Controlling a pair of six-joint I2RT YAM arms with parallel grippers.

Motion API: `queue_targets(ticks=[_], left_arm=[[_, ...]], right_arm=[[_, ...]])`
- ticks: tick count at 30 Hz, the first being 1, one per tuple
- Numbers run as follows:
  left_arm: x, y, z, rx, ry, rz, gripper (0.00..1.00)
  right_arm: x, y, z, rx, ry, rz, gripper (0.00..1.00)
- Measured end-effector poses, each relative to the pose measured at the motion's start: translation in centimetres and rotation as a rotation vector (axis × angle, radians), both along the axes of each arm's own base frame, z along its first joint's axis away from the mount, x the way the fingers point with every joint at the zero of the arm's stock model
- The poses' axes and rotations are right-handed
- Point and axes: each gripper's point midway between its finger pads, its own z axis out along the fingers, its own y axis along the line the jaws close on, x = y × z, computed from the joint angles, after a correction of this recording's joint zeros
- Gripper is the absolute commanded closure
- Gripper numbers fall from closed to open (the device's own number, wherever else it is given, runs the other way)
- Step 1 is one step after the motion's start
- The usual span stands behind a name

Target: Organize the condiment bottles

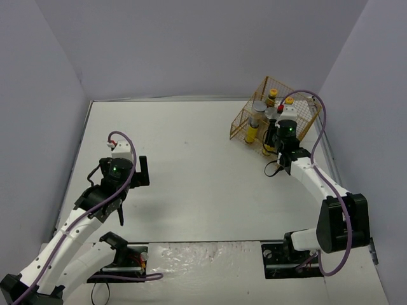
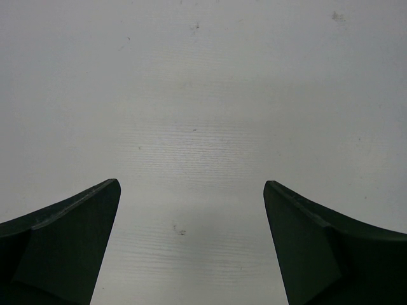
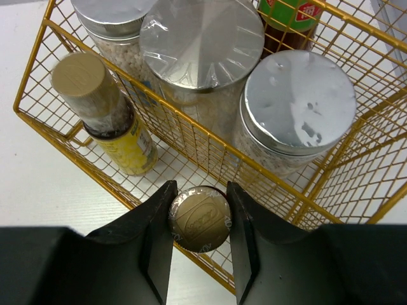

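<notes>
Left side: my left fingers (image 2: 70, 241) are spread wide and hold nothing. They hang over bare white tabletop (image 2: 203, 95), well apart from the gold wire basket (image 3: 356, 165) in the far right corner.

Right side: my right fingers (image 3: 152, 241) pinch the tan cap (image 3: 202, 219) of 1 slim bottle, 1 finger on each side of it. The bottle stands upright at the basket's near wall. I cannot tell whether it is inside that wall or just outside.

To its left stands a yellow-label bottle (image 3: 124, 143) with a tan cap. Behind it, inside the basket, 3 silver-lidded jars (image 3: 299, 101) stand upright and close together. A dark bottle with a green and red label (image 3: 289, 16) stands behind them.
</notes>
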Motion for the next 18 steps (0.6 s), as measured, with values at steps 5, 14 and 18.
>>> queue_targets(ticks=[5, 14, 18], left_arm=[[0.0, 0.0, 0.0, 0.0, 0.0, 0.0, 0.07], [0.0, 0.0, 0.0, 0.002, 0.0, -0.002, 0.07], [0.0, 0.0, 0.1, 0.0, -0.002, -0.003, 0.07]], right_arm=[[0.6, 0.2, -0.1, 0.017, -0.016, -0.002, 0.65], [-0.2, 0.1, 1.8, 0.035, -0.043, -0.009, 0.28], [-1.2, 0.1, 5.7, 0.043, -0.101, -0.002, 0.1]])
